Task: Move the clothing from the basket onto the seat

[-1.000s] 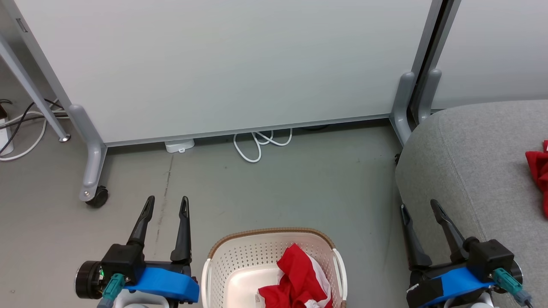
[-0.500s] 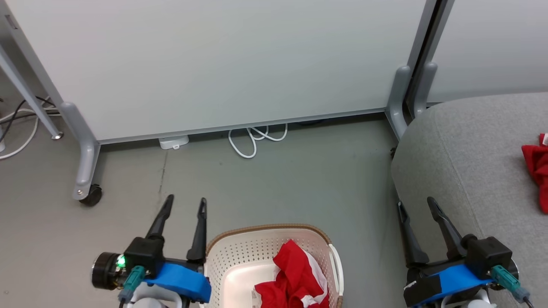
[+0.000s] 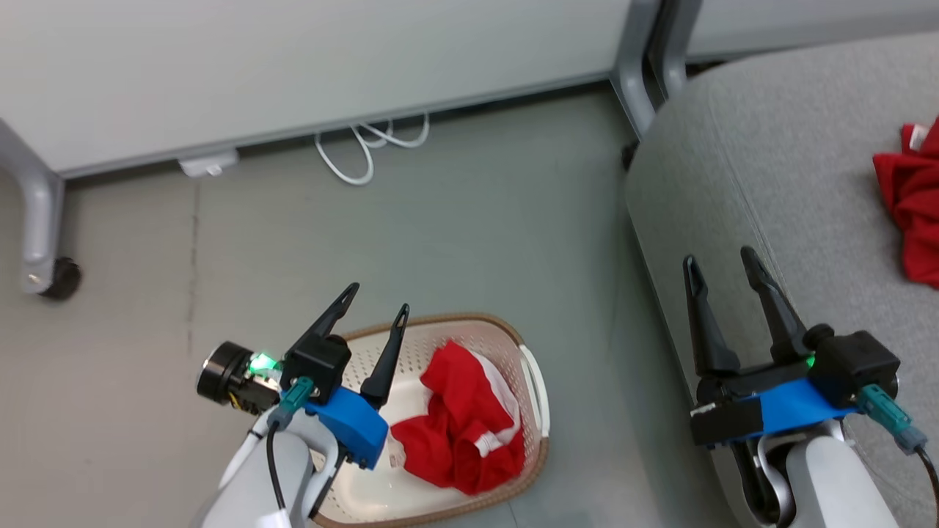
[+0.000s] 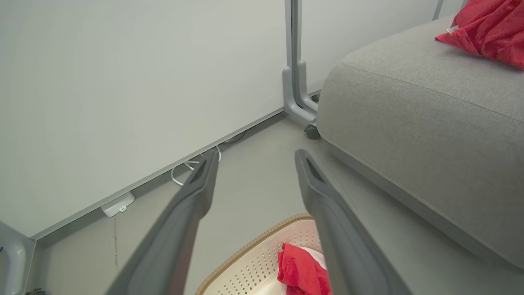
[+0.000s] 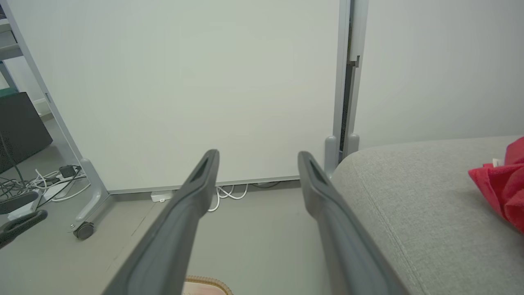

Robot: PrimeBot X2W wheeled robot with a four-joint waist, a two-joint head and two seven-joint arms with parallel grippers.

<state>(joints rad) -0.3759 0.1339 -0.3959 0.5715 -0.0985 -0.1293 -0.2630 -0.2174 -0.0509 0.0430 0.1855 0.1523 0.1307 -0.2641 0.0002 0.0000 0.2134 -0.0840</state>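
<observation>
Left jaws, spread wide and empty, hover above the 10 o'clock rim of the basket (image 3: 458,318). One dark finger (image 3: 389,356) crosses over the perforated wall, and both tips aim toward 1 o'clock rather than down. The clothing (image 3: 455,429), a crumpled red heap with white trim, lies inside the basket at the 4 o'clock side of those jaws, near but untouched. Right jaws, equally wide and holding nothing, hang at 4 o'clock in the head view over the near edge of the seat (image 3: 770,147), their fingers (image 3: 774,312) pointing to 12. A red garment (image 3: 910,198) already rests on the seat toward 3 o'clock. The basket stands on the grey floor (image 3: 455,220), near the seat.

The step in hand appears to be the left arm's reach for the heap in the basket. Done well, it likely means tipping the wrist so the fingers point down. The arm would then shift toward 4 o'clock until the jaws straddle the highest fold and descend inside the rim without clipping it. A deep bite on bunched fabric should hold better than a pinch of trim. A straight lift clear of the wall before swinging to 3 o'clock would keep the light basket from being dragged.
</observation>
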